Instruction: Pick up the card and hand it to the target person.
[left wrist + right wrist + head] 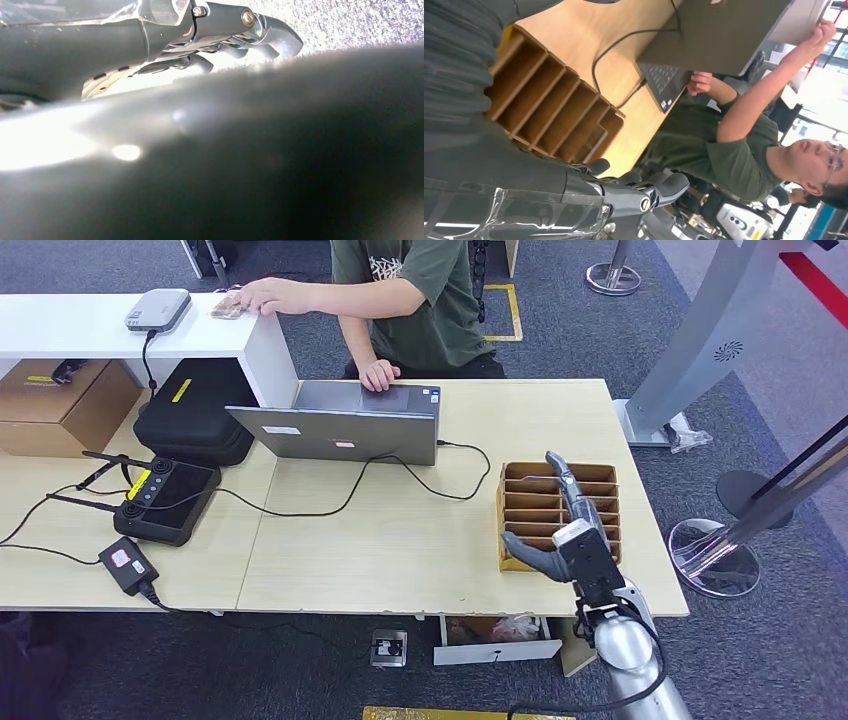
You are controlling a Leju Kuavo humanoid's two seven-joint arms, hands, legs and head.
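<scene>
While nothing is in my grasp yet, the task looks barely begun. Going left to right across the desk (400,550): a black controller (165,500) and a small adapter (127,565) sit near the left edge, an open laptop (345,425) stands at the back edge with a person (410,300) seated behind it, and the wooden slotted organizer (555,515) sits by the right front corner. My right hand (560,530) hovers above that organizer, fingers spread apart and empty. I cannot make out the card; I judge it lies in one of the slots. My left hand (235,30) hangs at my side, fingers spread open. Picking and handing over both remain.
</scene>
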